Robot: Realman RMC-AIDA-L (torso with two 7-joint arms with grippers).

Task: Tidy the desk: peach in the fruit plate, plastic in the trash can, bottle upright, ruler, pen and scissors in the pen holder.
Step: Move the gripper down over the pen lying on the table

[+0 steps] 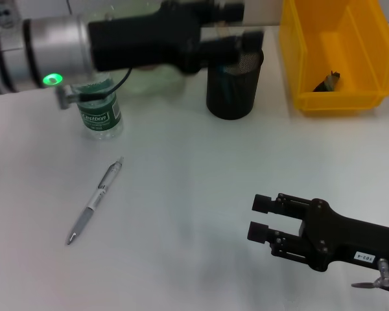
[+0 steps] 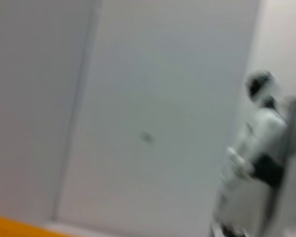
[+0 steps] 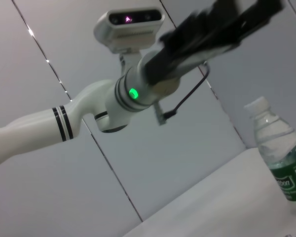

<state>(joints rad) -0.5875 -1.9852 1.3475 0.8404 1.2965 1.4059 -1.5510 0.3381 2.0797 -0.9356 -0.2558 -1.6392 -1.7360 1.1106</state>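
The bottle (image 1: 101, 115) (image 3: 281, 158), clear with a green label, stands upright at the back left. A silver pen (image 1: 94, 201) lies on the white desk in front of it. The black mesh pen holder (image 1: 231, 87) stands at the back centre, with something bluish inside. My left gripper (image 1: 243, 29) hovers blurred well above the holder's rim, its arm (image 3: 138, 94) reaching across from the left. At the front right my right gripper (image 1: 259, 217) rests low over the desk, open and holding nothing. The peach, ruler and scissors are out of view.
A yellow bin (image 1: 292, 58) stands at the back right with a small dark crumpled thing (image 1: 327, 82) in it. A corner of that bin (image 2: 10, 227) shows in the left wrist view. Bare desk (image 1: 194, 194) lies between the pen and my right gripper.
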